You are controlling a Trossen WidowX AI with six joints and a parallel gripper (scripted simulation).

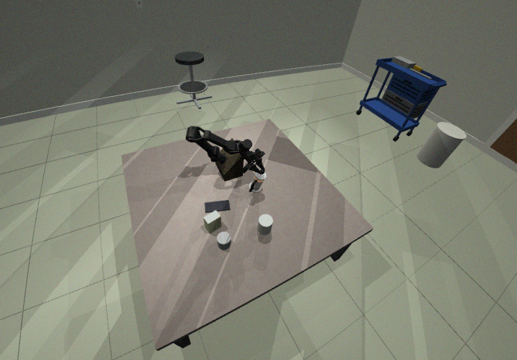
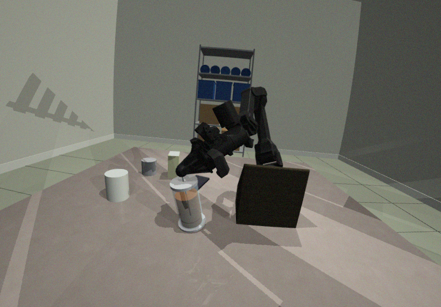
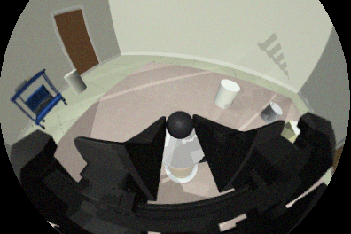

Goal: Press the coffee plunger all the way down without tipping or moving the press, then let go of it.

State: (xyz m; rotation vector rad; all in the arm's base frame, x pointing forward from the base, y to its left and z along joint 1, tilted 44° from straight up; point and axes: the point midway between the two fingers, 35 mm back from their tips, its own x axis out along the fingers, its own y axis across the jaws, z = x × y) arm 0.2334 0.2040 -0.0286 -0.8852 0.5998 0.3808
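The coffee press (image 1: pixel 256 184) (image 2: pixel 190 210) (image 3: pixel 181 153) is a clear cylinder with a pale lid and base ring. In the exterior view it leans, its lid shifted left of its base; whether the base edge is lifted is hard to tell. My gripper (image 1: pixel 261 171) (image 2: pixel 181 170) (image 3: pixel 179 119) is shut on the round black plunger knob (image 2: pixel 180 170) (image 3: pixel 180 125), just above the lid. A short piece of rod (image 2: pixel 183 178) shows between knob and lid. An orange disc (image 2: pixel 185 194) shows in the upper part of the cylinder.
A white cylinder (image 1: pixel 264 225) (image 2: pixel 117 185) (image 3: pixel 226 95), a grey cylinder (image 1: pixel 223 240) (image 2: pixel 148 167), a pale green box (image 1: pixel 212 222) (image 2: pixel 173 165) and a dark flat pad (image 1: pixel 217 206) stand or lie on the table. A large dark block (image 1: pixel 228 167) (image 2: pixel 272 197) stands beside the press, near the arm.
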